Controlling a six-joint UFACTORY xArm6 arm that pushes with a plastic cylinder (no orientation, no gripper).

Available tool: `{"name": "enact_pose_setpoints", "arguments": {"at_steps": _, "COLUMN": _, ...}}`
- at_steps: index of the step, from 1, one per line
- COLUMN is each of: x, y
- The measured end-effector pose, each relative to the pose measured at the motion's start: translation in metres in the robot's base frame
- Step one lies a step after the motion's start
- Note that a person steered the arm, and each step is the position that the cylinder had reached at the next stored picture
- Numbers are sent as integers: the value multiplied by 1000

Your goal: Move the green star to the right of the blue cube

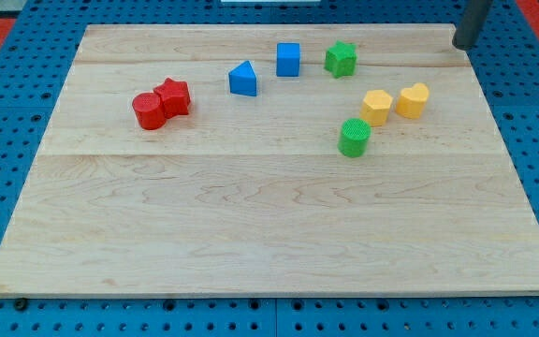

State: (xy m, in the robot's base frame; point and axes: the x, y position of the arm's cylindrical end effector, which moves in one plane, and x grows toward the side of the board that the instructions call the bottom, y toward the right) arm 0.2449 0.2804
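The green star (pixel 341 59) sits near the view's top, just to the right of the blue cube (pixel 288 59), with a small gap between them. My tip (pixel 463 44) is at the view's top right, at the board's far edge, well to the right of the green star and apart from every block.
A blue triangular block (pixel 243 80) lies left of the cube. A red cylinder (pixel 148 111) and a red star-like block (pixel 173 96) touch at the left. A green cylinder (pixel 354 137), a yellow hexagonal block (pixel 376 106) and another yellow block (pixel 413 100) lie right of centre on the wooden board (pixel 269 225).
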Motion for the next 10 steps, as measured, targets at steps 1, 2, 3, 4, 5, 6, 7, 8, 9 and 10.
{"name": "enact_pose_setpoints", "arguments": {"at_steps": 1, "x": 1, "y": -1}}
{"name": "enact_pose_setpoints", "arguments": {"at_steps": 2, "x": 1, "y": -2}}
{"name": "enact_pose_setpoints", "arguments": {"at_steps": 3, "x": 1, "y": -18}}
{"name": "enact_pose_setpoints", "arguments": {"at_steps": 4, "x": 1, "y": -39}}
{"name": "enact_pose_setpoints", "arguments": {"at_steps": 5, "x": 1, "y": -58}}
{"name": "enact_pose_setpoints", "arguments": {"at_steps": 6, "x": 5, "y": -64}}
{"name": "enact_pose_setpoints", "arguments": {"at_steps": 7, "x": 25, "y": -64}}
{"name": "enact_pose_setpoints", "arguments": {"at_steps": 8, "x": 37, "y": -81}}
{"name": "enact_pose_setpoints", "arguments": {"at_steps": 9, "x": 44, "y": -108}}
{"name": "enact_pose_setpoints", "arguments": {"at_steps": 10, "x": 44, "y": -132}}
